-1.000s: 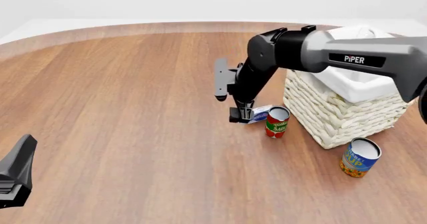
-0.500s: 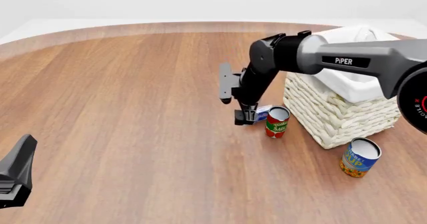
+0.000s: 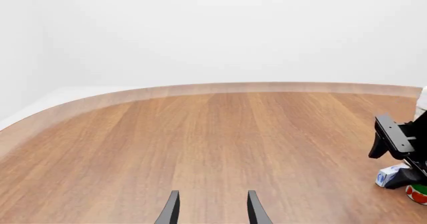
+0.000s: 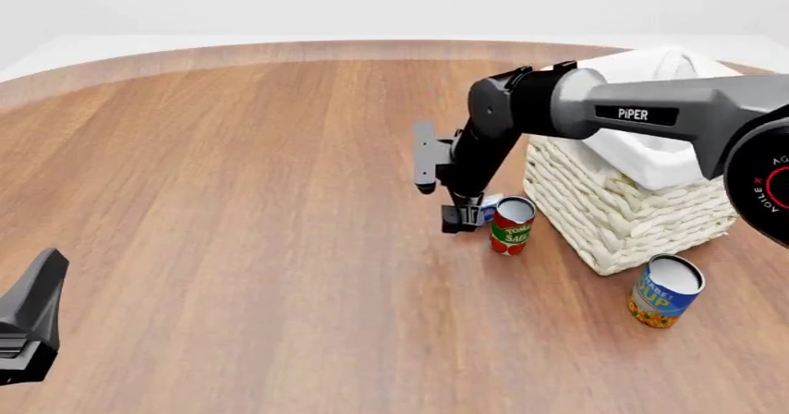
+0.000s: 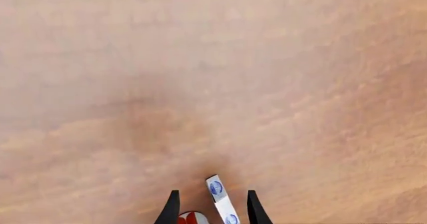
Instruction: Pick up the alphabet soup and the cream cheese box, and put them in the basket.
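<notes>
Cream cheese box (image 5: 221, 200) between right gripper (image 5: 210, 209) fingers, wrist view only.

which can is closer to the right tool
The red and green tomato sauce can, right beside the right tool; the alphabet soup stands further off, in front of the basket.

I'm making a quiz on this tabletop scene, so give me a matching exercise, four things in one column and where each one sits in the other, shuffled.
Things:
1. alphabet soup
2. tomato sauce can
3. cream cheese box
4. left gripper

Places:
A. between the right gripper's fingers
B. far from all the goods, over bare wood
C. alone by the basket's near corner
D. just beside the cream cheese box, left of the basket

Pairs: 1-C, 2-D, 3-A, 4-B
</notes>
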Controlling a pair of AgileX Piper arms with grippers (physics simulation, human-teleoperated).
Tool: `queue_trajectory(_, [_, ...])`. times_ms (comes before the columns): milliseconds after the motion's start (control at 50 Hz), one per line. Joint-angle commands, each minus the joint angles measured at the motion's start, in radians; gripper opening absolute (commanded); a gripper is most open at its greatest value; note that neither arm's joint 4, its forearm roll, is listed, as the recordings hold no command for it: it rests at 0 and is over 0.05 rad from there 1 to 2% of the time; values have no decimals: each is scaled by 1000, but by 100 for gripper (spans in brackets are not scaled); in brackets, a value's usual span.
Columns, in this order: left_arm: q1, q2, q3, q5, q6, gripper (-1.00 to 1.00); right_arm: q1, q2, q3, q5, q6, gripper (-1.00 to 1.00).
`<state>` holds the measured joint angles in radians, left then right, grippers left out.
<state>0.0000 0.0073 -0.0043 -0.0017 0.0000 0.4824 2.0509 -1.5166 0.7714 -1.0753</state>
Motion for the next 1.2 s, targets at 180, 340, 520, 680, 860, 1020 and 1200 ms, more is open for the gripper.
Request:
queue_trajectory(180, [0, 0, 0, 0, 0, 100, -39, 43, -34, 4, -22, 100])
queue_trajectory(340, [0, 0, 0, 0, 0, 100, -38, 49, -40, 5, -22, 100])
queue_trajectory(520, [0, 0, 0, 0, 0, 100, -30, 63, -37, -3, -19, 100])
queue_trajectory(680, [0, 0, 0, 0, 0, 100, -41, 82, -55, 5, -28, 100])
queue_trajectory(860, [0, 0, 0, 0, 0, 100, -50, 95, -74, 13, -38, 100])
queue_trajectory(1020, [0, 0, 0, 0, 0, 100, -53, 108, -95, 20, -44, 100])
queue_trajectory(1200, [0, 0, 0, 0, 0, 100, -63, 133, -126, 33, -57, 100])
